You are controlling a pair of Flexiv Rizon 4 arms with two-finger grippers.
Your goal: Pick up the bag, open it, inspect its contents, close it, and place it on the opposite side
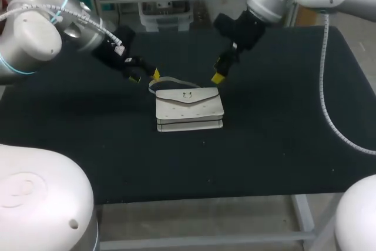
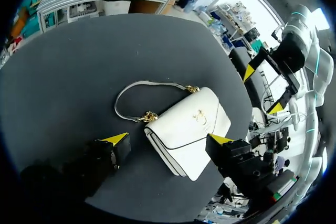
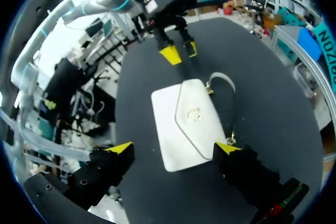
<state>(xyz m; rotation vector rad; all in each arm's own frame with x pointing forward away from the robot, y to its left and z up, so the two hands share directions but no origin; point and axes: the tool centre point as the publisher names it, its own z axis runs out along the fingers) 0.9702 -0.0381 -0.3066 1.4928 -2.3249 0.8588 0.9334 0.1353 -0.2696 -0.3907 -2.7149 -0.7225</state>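
White bag is lying flat pretty much in the middle of the black table, flap shut, little gold clasp facing up. Its strap loops out toward the table's far edge. Left claw hangs right by that strap, fingers spread wide, holding nothing. Right claw sits above the bag's far corner on the right-edge side, also wide open and empty. Neither looks to be touching the bag.
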